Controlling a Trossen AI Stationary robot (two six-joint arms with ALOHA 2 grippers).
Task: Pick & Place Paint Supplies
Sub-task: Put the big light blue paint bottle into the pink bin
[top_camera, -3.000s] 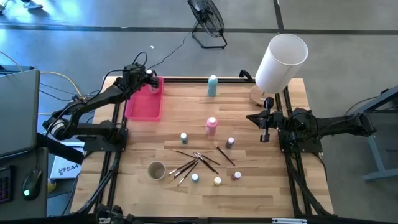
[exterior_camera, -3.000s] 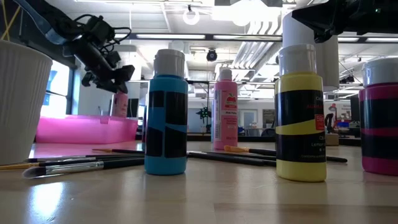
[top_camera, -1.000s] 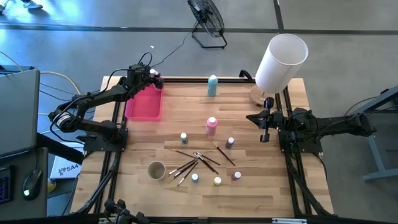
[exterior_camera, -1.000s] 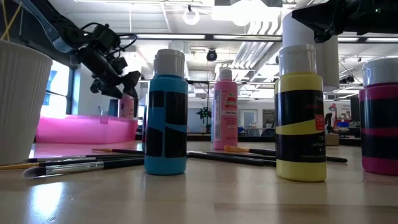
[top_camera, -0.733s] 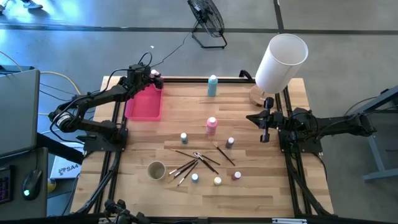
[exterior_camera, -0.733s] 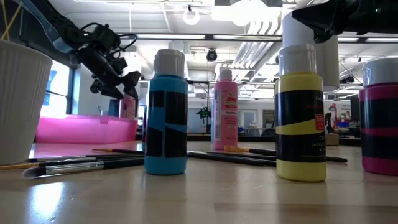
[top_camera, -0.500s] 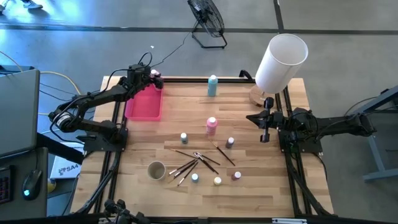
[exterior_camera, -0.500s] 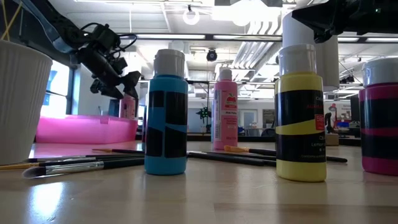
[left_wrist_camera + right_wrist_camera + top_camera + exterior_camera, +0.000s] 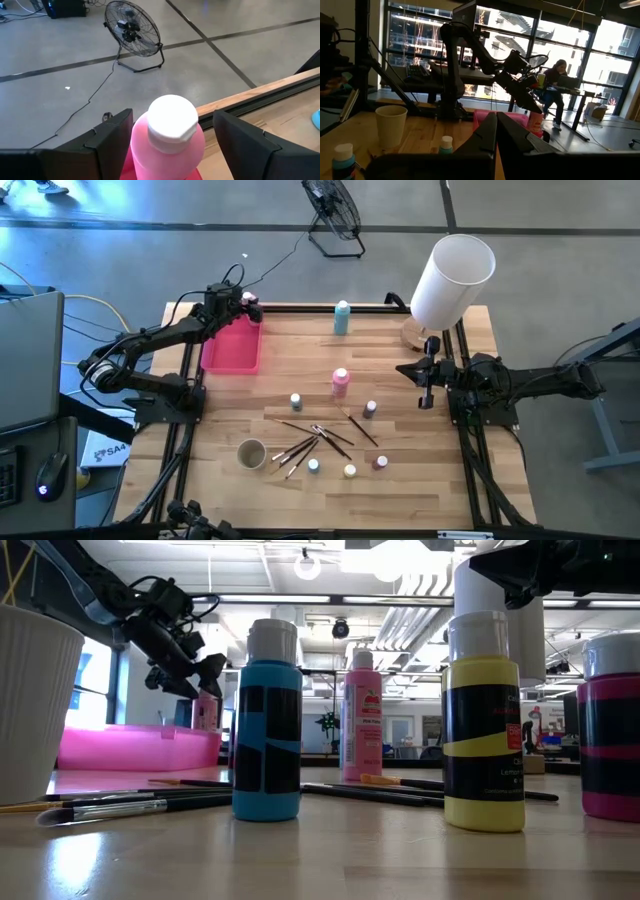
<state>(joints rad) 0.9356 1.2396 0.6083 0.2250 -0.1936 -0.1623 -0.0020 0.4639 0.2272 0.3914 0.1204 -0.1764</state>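
High view: my left gripper [image 9: 243,302] has shifted slightly at the far corner of the pink tray [image 9: 230,352] and has held there for the last second. Two squeeze bottles on the wood, five small pots, one white cup [image 9: 251,453].

Low view: nothing has moved in the last second.

Left wrist view: fingers apart either side of the pink bottle [image 9: 167,145], gaps showing; likely released, so delivered.

Right wrist view: my right gripper [image 9: 496,131] idle, fingers together.

The high view looks down at a slant on the whole desk [image 9: 400,480]. The low view sits at desk level, close behind the small paint bottles. Each wrist view looks forward past its own fingers; both share the pink bottle [image 9: 167,145].
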